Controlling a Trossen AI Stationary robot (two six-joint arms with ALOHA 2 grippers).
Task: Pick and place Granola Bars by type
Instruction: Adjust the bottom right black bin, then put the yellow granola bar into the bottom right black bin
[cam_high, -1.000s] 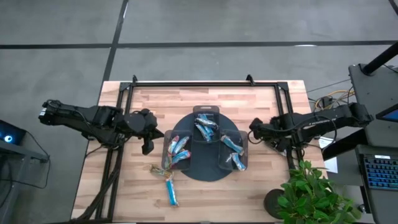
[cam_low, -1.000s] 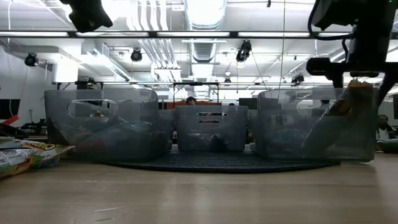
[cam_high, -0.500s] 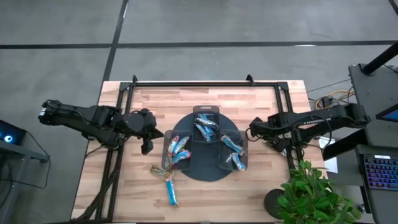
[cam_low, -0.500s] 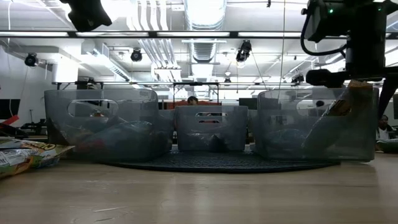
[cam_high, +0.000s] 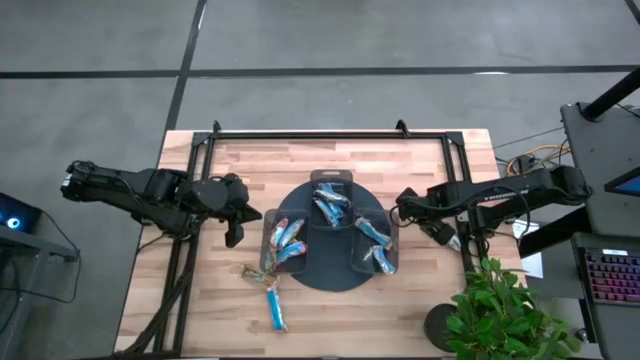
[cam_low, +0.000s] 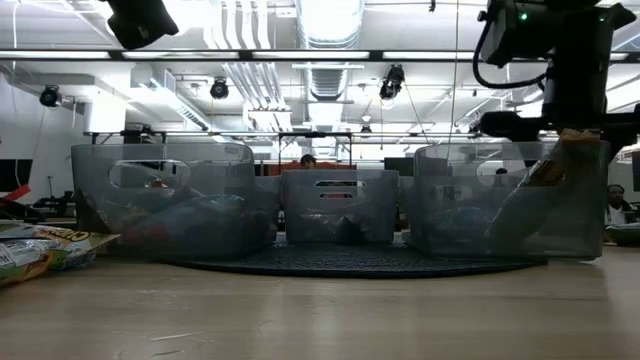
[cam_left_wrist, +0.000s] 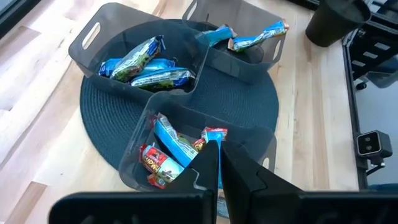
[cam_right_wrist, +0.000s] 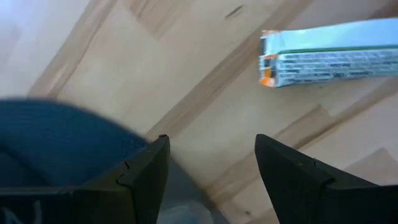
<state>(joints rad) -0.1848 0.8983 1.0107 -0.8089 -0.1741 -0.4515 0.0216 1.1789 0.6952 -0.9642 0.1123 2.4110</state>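
Note:
Granola bars lie sorted in three clear bins on the dark round tray: blue and red ones in the left bin, blue ones in the far bin and in the right bin. Two loose bars lie flat on the wood near the tray's near-left side. A greenish-silver bar with an orange end lies flat on the table under my right gripper. My left gripper hovers shut, left of the left bin. My right gripper hovers open at the tray's right edge.
A black frame runs along the table's far edge and down both sides. A potted plant stands at the near-right corner. Bare wood lies between the tray and the far edge. The low view shows the bins' clear walls.
My right gripper has shifted a little toward the table's left, closer to the tray's right bin. The left arm and the bars have stayed where they were.

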